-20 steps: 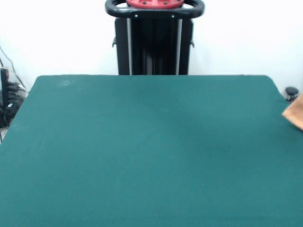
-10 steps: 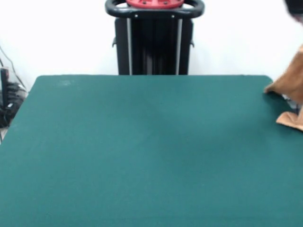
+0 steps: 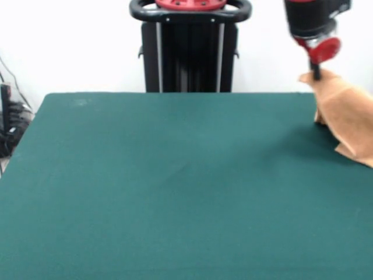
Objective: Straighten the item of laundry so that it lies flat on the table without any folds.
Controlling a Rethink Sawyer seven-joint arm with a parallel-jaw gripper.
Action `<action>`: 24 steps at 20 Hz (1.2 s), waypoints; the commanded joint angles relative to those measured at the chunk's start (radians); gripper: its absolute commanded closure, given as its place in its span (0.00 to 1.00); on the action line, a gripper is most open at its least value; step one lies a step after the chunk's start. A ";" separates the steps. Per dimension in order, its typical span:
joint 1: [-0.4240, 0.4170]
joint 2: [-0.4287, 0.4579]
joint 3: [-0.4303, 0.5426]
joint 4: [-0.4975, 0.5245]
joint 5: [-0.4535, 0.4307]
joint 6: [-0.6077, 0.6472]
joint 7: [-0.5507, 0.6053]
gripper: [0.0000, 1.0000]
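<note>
My hand (image 3: 315,74) grips 1 corner of the towel (image 3: 347,119), lifted at the far right of the tabletop (image 3: 175,175); next, I judge, comes dragging it left to spread.

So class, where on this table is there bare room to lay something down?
The table is bare from the left edge across the middle. Only the far right is taken: the gripper lifts the towel there.

Front camera faces the pedestal (image 3: 190,46) across the table (image 3: 163,186).
</note>
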 commanded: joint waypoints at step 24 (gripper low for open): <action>-0.482 0.094 0.142 -0.409 -0.835 0.085 -0.260 1.00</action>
